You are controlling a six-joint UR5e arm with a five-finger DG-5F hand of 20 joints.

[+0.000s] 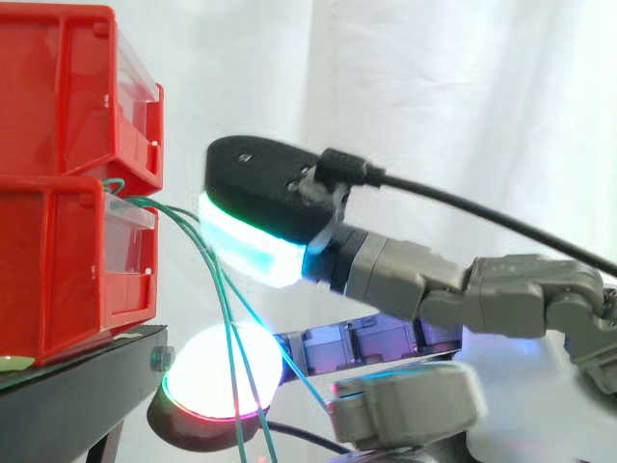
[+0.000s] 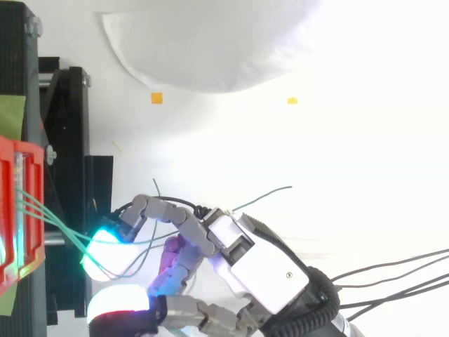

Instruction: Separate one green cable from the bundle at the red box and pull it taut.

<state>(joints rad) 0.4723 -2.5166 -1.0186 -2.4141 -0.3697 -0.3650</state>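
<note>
Beside the black stand (image 1: 106, 374) and white curtain (image 1: 434, 87), the robot hand (image 2: 259, 270) is slightly open.

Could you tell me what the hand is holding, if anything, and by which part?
It cannot be told: the green cables run from the red box down past the hand, but no grip on any shows clearly.

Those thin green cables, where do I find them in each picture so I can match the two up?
Side view: the green cables leave the red box at left and droop down-right to the bottom edge.
Top view: they run rightward from the red box at the left edge.
Shared landmark: the red box.
</note>
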